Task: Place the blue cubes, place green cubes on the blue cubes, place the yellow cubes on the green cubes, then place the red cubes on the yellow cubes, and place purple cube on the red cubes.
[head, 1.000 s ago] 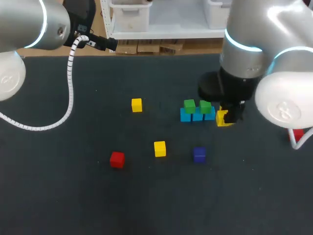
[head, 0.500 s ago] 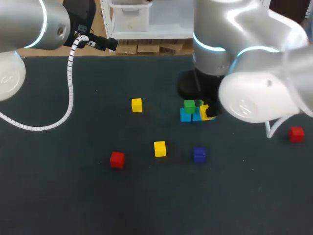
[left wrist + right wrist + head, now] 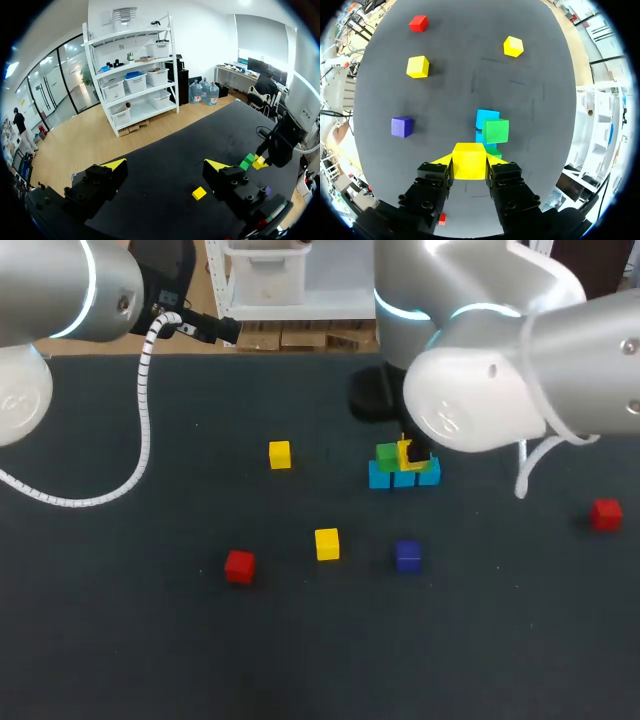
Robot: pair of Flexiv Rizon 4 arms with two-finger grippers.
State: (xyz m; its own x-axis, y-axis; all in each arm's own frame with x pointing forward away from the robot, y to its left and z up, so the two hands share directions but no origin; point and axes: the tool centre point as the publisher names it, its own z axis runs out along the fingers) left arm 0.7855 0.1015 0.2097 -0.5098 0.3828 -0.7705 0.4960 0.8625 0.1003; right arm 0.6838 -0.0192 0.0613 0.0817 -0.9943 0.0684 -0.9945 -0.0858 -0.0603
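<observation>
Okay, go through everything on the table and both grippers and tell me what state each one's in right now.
right gripper: shut on the held yellow cube.
held yellow cube: lifted, over the green cubes.
left gripper: open, empty.
blue cubes: row on the table.
green cubes: stacked on blue cubes.
loose yellow cubes: unstacked.
red cubes: unstacked.
purple cube: unstacked.

The yellow cube (image 3: 406,456) clamped in the right gripper (image 3: 470,160) has been swung across by the right arm (image 3: 470,390). From just off the right end of the row of blue cubes (image 3: 381,477) it has been brought over that row. The red cube (image 3: 605,513), well right of the row, has been uncovered as the arm passed.
</observation>
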